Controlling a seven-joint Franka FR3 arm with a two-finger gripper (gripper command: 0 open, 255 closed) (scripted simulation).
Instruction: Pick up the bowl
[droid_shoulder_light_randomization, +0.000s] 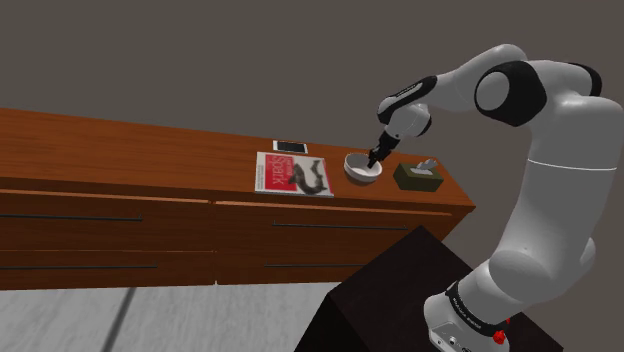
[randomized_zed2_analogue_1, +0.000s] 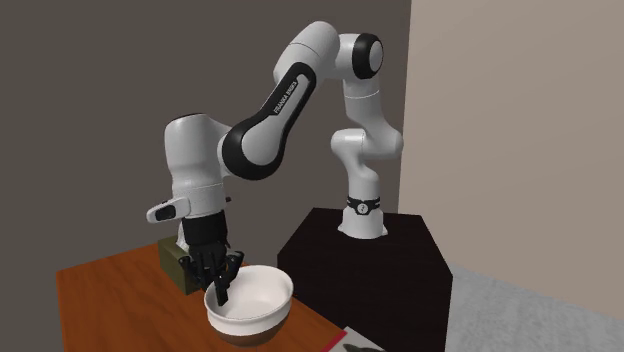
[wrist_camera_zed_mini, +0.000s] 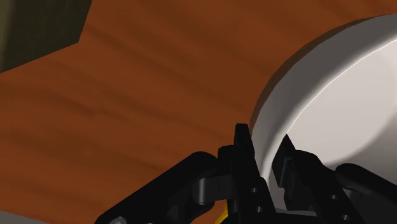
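Note:
A white bowl (droid_shoulder_light_randomization: 362, 168) sits on the wooden dresser top (droid_shoulder_light_randomization: 150, 145) near the end closest to the stand. My black gripper (droid_shoulder_light_randomization: 375, 158) comes down onto its rim from above. In the second exterior view the gripper (randomized_zed2_analogue_1: 222, 292) clasps the rim of the bowl (randomized_zed2_analogue_1: 255, 300) on the side nearest the tissue box. The wrist view has one finger outside the wall of the bowl (wrist_camera_zed_mini: 331, 108) and the other inside, so the gripper (wrist_camera_zed_mini: 264, 149) is shut on the rim. The bowl rests on the wood.
A red-and-white magazine (droid_shoulder_light_randomization: 293, 175) lies beside the bowl, with a small white tablet (droid_shoulder_light_randomization: 290, 147) behind it. A dark green tissue box (droid_shoulder_light_randomization: 418, 176) stands close to the bowl at the dresser's end. The dark stand (droid_shoulder_light_randomization: 390, 290) is in front of the dresser.

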